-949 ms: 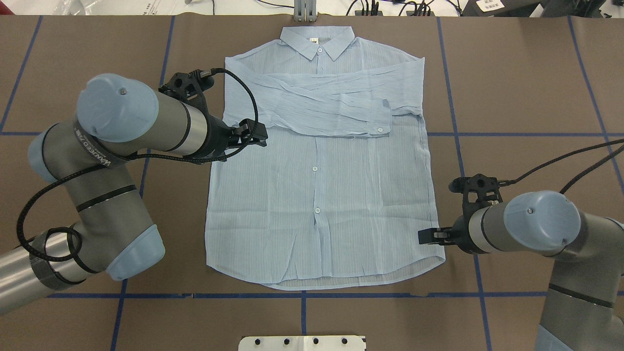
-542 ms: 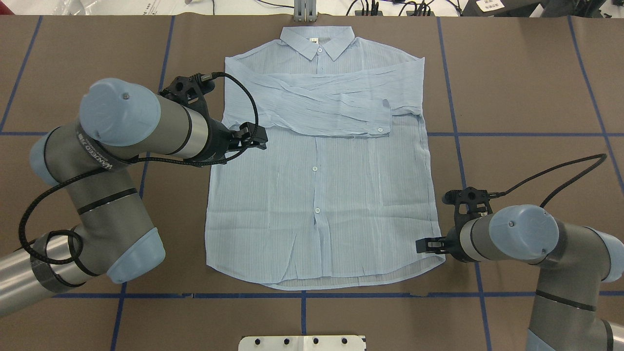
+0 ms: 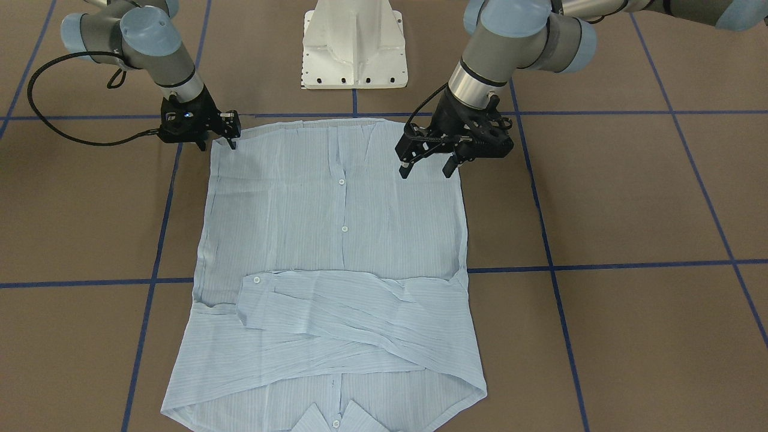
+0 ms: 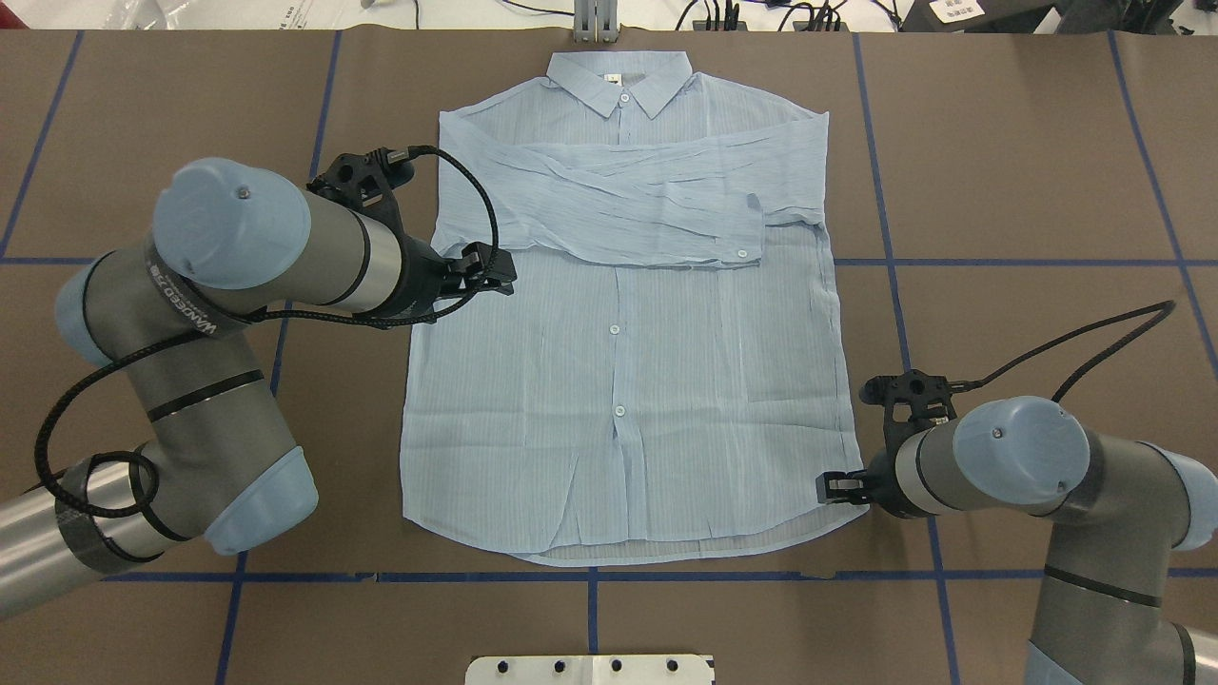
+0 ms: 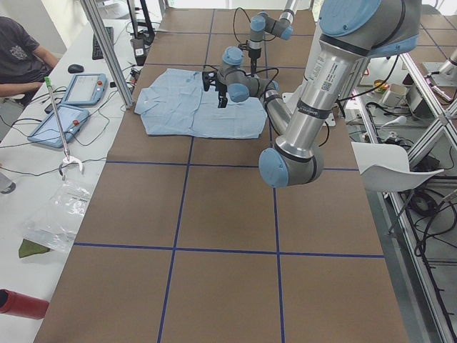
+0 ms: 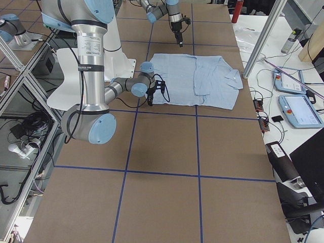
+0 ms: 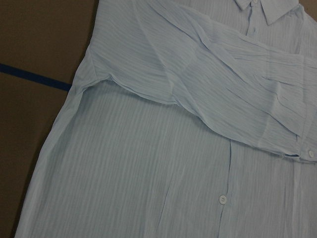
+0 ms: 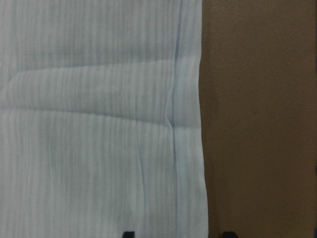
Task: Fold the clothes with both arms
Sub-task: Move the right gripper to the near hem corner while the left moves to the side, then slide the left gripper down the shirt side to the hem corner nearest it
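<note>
Blue shirt [image 4: 618, 381] unmoved; right gripper [image 4: 826, 487], gaping, has slid toward its hem corner; left gripper [image 3: 425, 171] hovers gaping.

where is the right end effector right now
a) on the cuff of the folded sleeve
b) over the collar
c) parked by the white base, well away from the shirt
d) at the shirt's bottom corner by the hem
d: the right end effector sits at the hem-end corner of the shirt, on the robot's right side, and the right wrist view shows it open across the shirt's side edge.
</note>
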Robot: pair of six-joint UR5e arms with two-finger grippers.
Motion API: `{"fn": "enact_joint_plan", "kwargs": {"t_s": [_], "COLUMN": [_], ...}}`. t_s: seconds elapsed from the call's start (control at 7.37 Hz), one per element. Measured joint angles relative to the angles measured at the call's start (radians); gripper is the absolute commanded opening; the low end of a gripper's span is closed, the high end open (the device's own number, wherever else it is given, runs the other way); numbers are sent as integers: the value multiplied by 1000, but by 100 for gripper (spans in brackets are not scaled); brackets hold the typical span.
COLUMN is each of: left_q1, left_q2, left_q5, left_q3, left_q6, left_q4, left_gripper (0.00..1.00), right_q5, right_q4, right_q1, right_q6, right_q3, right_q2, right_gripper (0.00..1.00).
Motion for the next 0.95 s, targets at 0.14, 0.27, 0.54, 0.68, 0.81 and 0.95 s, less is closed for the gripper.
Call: {"fn": "enact_joint_plan", "kwargs": {"t_s": [0.14,0.27,0.54,0.68,0.81,0.95], "left_q1": [0,0,1,1,1,2], "left_q2": [1,2,1,1,1,3], "left_q5": [0,0,-1,0,0,0], "left_q3": [0,-1,-4,-4,-5,-5], "left_q6": [0,0,0,0,0,0], "left_q4": [0,0,0,0,0,0], "left_gripper": [99,99,99,99,99,99], "right_q5": [6,11,14,14,15,15], "right_q4": [0,-2,-5,-6,-10,-22], "right_q1": [1,2,4,5,7,10], "right_q6": [0,1,1,1,1,2], "right_q3": [0,0,-4,-4,-3,2], "right_q2": [0,0,-1,-2,-3,-3], "right_gripper": [63,62,59,49,35,22]}}
